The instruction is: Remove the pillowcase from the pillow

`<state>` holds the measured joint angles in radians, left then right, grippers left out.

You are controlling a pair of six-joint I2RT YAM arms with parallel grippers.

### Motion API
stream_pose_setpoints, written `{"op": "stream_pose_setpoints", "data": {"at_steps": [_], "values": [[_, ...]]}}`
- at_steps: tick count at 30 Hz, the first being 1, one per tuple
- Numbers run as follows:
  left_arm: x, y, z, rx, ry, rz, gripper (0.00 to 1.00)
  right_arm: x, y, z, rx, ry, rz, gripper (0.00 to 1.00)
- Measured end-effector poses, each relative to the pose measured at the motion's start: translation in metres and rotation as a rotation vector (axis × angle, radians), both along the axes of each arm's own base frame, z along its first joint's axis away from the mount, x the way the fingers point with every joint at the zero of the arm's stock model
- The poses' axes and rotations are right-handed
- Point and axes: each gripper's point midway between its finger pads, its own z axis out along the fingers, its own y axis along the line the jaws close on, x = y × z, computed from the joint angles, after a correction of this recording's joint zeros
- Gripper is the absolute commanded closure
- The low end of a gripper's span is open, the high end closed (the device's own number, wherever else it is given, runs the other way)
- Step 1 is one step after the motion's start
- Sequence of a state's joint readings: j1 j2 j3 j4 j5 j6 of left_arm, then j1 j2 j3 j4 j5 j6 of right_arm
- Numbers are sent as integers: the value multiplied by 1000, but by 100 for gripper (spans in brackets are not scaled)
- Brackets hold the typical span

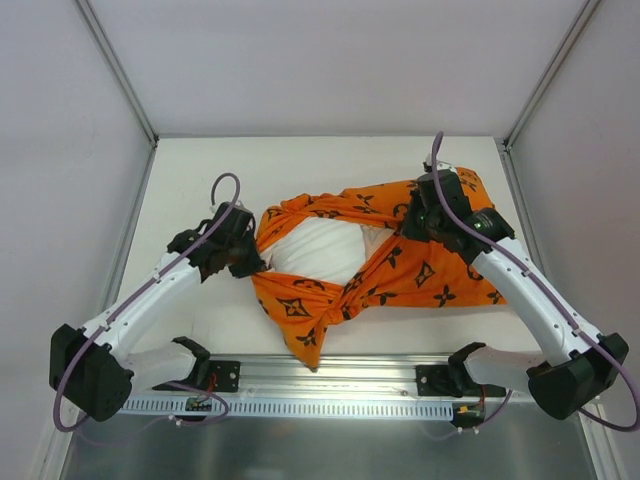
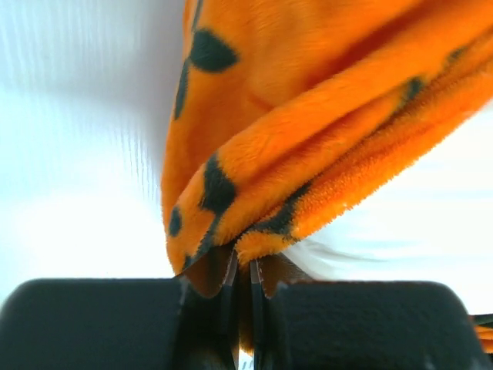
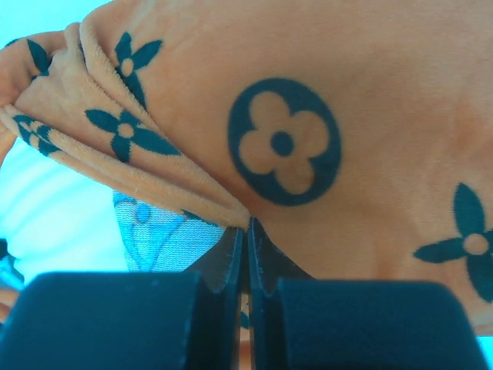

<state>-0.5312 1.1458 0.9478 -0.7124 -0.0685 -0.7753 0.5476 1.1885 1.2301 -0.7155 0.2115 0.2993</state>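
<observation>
The orange pillowcase (image 1: 420,270) with dark flower motifs lies bunched across the table's middle. Its mouth is stretched open around the white pillow (image 1: 318,248), which shows through the opening. My left gripper (image 1: 250,262) is shut on the pillowcase's left rim; in the left wrist view the jaws (image 2: 243,266) pinch a folded orange edge (image 2: 308,177). My right gripper (image 1: 420,215) is shut on the pillowcase's rim at the right end of the opening; in the right wrist view the jaws (image 3: 246,231) clamp a hem of the cloth (image 3: 370,116). White pillow (image 2: 431,223) shows behind the fold.
The white table top (image 1: 190,180) is bounded by grey walls at left, right and back. A metal rail (image 1: 330,385) with the arm bases runs along the near edge. A twisted corner of the cloth (image 1: 310,345) hangs toward the rail.
</observation>
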Motion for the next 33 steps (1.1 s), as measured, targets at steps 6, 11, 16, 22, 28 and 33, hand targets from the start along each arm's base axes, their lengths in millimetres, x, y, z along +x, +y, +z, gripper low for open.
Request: {"op": "stream_pose_setpoints", "data": {"at_steps": [6, 11, 16, 22, 28, 33], "values": [[-3, 13, -37, -138, 80, 87, 100, -2, -6, -9, 58, 51, -4, 99], [-4, 5, -50, -194, 142, 77, 100, -10, -5, -17, 80, 74, 20, 95], [-3, 2, -52, -205, 154, 63, 100, -29, 16, 1, 35, -28, 126, 21], [0, 1, -52, -199, 156, 49, 100, -53, 69, 44, -8, -186, 297, 21], [0, -2, -57, -204, 174, 35, 100, -63, 123, 53, -61, -234, 402, 21], [0, -3, -57, -207, 176, 34, 100, -68, 185, 28, -174, -200, 502, 11]]}}
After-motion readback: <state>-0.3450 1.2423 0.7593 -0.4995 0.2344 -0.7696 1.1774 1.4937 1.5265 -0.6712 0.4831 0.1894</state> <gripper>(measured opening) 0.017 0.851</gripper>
